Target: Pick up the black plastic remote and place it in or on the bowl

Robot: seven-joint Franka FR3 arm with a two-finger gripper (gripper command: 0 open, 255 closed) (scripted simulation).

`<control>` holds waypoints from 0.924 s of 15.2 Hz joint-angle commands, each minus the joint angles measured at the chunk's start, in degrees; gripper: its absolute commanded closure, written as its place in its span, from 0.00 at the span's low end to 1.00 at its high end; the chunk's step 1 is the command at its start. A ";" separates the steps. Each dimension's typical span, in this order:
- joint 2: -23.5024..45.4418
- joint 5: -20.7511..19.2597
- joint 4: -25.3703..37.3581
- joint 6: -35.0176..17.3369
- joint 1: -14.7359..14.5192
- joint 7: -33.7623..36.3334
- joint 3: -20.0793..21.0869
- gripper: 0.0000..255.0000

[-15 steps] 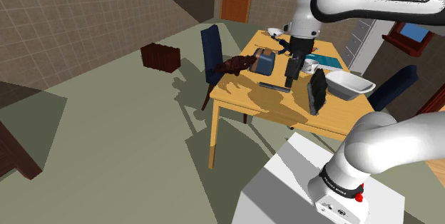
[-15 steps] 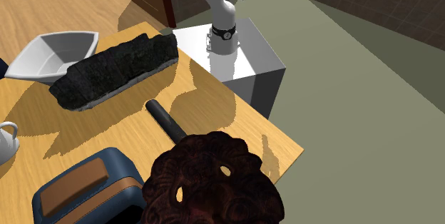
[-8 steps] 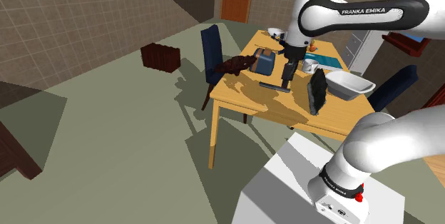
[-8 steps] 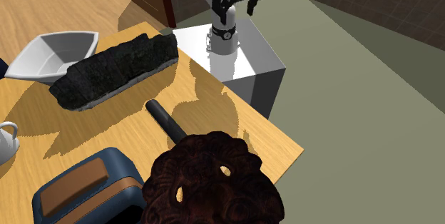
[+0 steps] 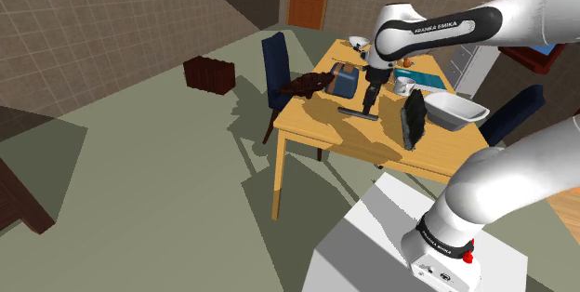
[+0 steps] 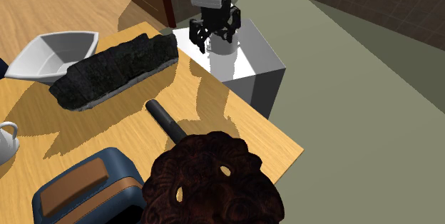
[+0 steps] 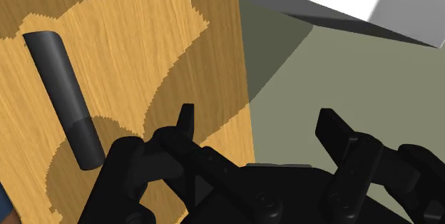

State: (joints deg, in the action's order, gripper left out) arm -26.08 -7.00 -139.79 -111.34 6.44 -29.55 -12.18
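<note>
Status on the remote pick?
Gripper over table edge, jaws open, empty. Remote flat on table, off to one side. Dark lump between remote and bowl.

shoulder view behind stand (image 5: 367, 244), second close across shared table (image 6: 214, 108), wrist downward

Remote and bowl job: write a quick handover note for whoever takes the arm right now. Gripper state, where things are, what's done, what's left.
Gripper: open and empty, above the table near its edge.
Remote: dark, lying flat on the table, off to one side of the fingers and not between them.
Bowl: white, on the table, on the far side of a dark rough lump from the remote.
Done: approach only, no grasp.
Left: centre over the remote, lower, close, lift, carry it past the lump and set it in the bowl.
</note>
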 commanded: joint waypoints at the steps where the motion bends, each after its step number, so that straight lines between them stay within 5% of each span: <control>1: 3.53 -0.62 1.07 -3.31 0.46 -2.60 -1.82 0.00; 7: 14.99 0.19 6.32 -11.63 1.10 -10.13 -6.34 0.00; 14: 29.68 5.65 15.90 -18.61 2.51 -20.26 -9.67 0.00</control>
State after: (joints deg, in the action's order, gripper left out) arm 1.13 -2.50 -125.80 -129.13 8.59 -47.99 -21.44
